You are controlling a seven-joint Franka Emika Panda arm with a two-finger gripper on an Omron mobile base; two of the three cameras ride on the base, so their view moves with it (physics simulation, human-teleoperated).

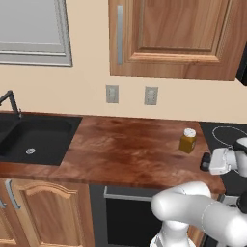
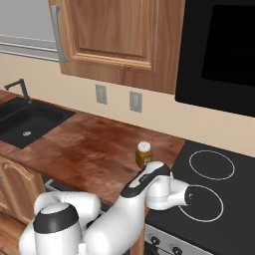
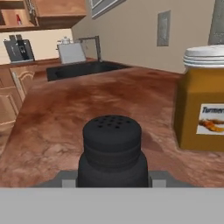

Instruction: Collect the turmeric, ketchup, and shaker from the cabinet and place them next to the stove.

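My gripper [image 3: 113,177] is shut on the shaker [image 3: 112,148], a small near-black one with a perforated top, held low over the wooden counter. In the left base view the shaker [image 1: 205,162] is at the counter's right end, beside the stove [image 1: 226,135]. The turmeric [image 3: 205,105], an amber jar with a white lid, stands on the counter just behind and left of the shaker; the jar [image 1: 187,140] [image 2: 144,155] is close to the black cooktop [image 2: 214,189]. Far off, the ketchup [image 3: 18,19] shows as a small red bottle inside the open cabinet [image 3: 13,11].
A closed wooden wall cabinet [image 1: 178,38] hangs above the counter [image 1: 125,149]. The black sink [image 1: 34,137] with its tap lies at the left. Two wall outlets [image 1: 112,93] sit on the back wall. A dark microwave [image 2: 219,50] hangs over the stove.
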